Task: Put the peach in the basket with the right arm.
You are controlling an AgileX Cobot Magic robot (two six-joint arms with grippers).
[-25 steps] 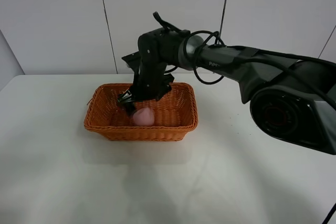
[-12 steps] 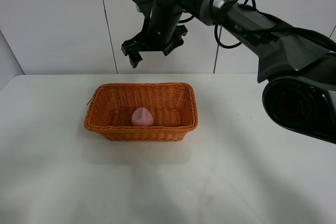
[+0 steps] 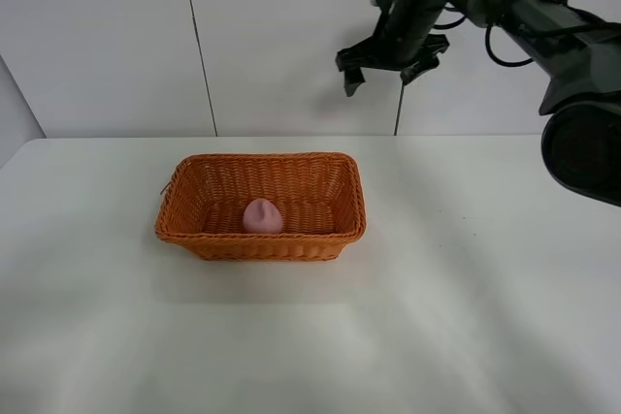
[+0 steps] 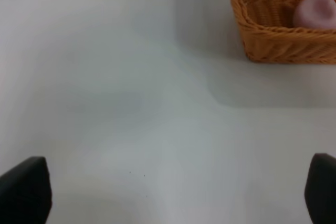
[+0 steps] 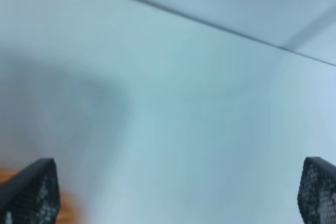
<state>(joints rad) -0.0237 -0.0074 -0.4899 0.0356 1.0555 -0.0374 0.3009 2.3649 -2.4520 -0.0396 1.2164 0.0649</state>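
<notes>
The pale-pink peach lies on the floor of the orange-brown wicker basket, near its front wall. The left wrist view shows the same peach and one end of the basket. My right arm is raised high above the table, to the right of the basket. Its gripper hangs open and empty in front of the back wall, well apart from the basket. In the right wrist view the gripper is spread wide with nothing between the fingertips. My left gripper is open over bare table.
The white table stretches around the basket on every side. A pale panelled wall stands behind the table's far edge. A round joint of the right arm sits at the right edge of the high view.
My right gripper has let go of the peach in the basket, then risen and swung to the right, high above the table. The peach stays put.
</notes>
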